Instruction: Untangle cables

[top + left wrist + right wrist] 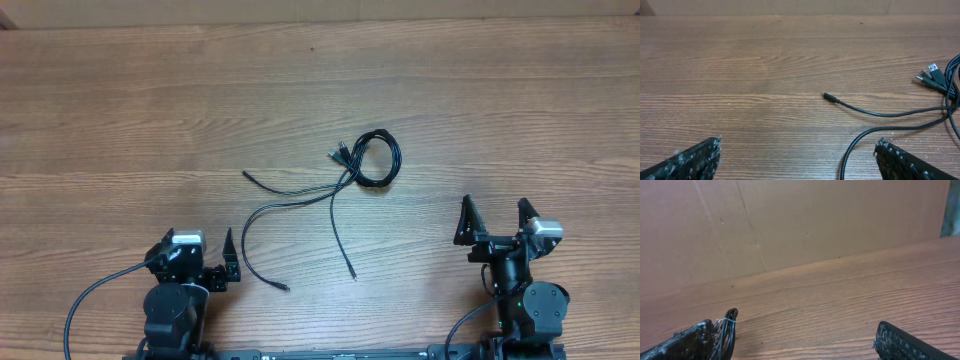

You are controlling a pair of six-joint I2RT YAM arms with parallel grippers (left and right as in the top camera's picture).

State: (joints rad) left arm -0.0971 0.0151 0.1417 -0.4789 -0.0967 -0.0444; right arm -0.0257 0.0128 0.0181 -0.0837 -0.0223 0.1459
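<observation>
The cables (340,190) lie in the middle of the wooden table, thin, black and crossed over each other. They gather into a small coil (376,160) with plug ends (340,152) beside it, and loose strands trail left and toward the near edge. My left gripper (196,260) is open near the front left, short of them. In the left wrist view one strand (875,113) ends in a small plug (829,97), and my left gripper (797,152) has only a cable bend near its right finger. My right gripper (495,218) is open at the front right. In the right wrist view my right gripper (797,337) holds nothing, and some black cable shows beside its left finger.
A brown cardboard wall (790,220) stands along the far edge of the table (120,120). Thick black robot cables (90,300) run from both arm bases at the near edge.
</observation>
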